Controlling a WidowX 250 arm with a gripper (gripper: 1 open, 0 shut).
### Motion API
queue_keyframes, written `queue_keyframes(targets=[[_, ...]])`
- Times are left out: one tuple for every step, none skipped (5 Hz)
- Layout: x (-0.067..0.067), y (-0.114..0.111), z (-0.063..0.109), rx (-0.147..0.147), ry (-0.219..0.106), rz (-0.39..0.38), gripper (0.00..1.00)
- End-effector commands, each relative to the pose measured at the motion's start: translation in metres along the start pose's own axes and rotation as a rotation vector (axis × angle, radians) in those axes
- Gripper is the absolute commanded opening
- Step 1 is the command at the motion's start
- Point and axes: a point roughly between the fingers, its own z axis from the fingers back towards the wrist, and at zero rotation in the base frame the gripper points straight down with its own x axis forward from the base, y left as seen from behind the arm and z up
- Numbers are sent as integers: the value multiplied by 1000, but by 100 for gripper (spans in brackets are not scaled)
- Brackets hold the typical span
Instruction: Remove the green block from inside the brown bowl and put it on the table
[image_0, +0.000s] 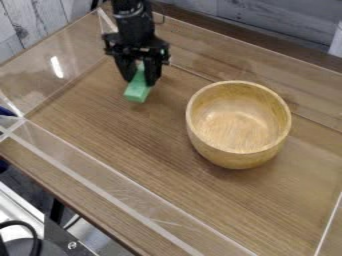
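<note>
My gripper (138, 80) points straight down over the left part of the table (120, 150), its black fingers closed around the upper end of the green block (136, 89). The block hangs tilted, its lower end close to or touching the tabletop; I cannot tell which. The brown bowl (238, 123) sits to the right, well apart from the gripper, and its inside shows only bare wood.
Low clear acrylic walls (80, 165) border the tabletop on all sides. A clear folded piece (120, 28) stands at the back left corner behind the arm.
</note>
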Motion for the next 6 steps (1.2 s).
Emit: queue_keyframes(targets=[[7,13,7,30,-33,48,0],[11,18,1,51,-7,65,0],[13,20,5,65,14,81,100],[10,23,1,55,26,58,100],[7,26,-3,42,31,36,100],[10,26,7,32,21,44,100]])
